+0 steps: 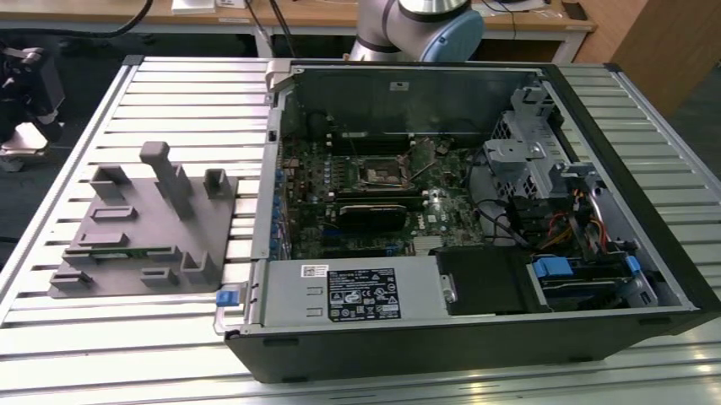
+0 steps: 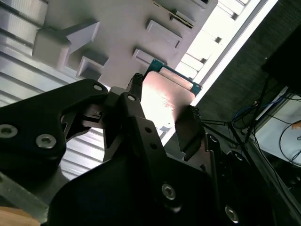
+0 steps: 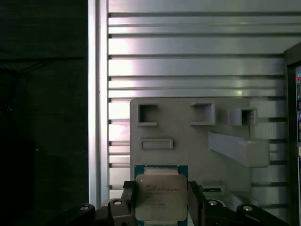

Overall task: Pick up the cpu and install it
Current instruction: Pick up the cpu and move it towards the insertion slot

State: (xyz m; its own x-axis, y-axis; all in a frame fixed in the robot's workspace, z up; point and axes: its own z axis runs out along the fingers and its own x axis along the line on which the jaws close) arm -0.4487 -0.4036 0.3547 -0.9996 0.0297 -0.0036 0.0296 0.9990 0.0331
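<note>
The cpu (image 3: pixel 160 194), a thin square chip with a pale metal top and a green edge, sits between my gripper's (image 3: pixel 161 201) two black fingers (image 3: pixel 128 197). In the second wrist view the cpu (image 2: pixel 165 96) shows the same way, with my gripper (image 2: pixel 162 107) shut on its opposite sides. It hangs near the left edge of the grey fixture plate (image 3: pixel 188 136). In the exterior view the open computer case (image 1: pixel 631 152) lies on its side, and the dark square socket (image 1: pixel 383 173) sits in the middle of the motherboard.
The grey fixture plate (image 1: pixel 147 236), with raised blocks and posts, lies on the slatted metal table (image 1: pixel 169 93) at the exterior view's left of the case. A grey power supply box (image 1: pixel 349 291) fills the case's near side. Drive cages and cables (image 1: pixel 552 194) crowd its right. The arm's base (image 1: pixel 417 25) stands behind the case.
</note>
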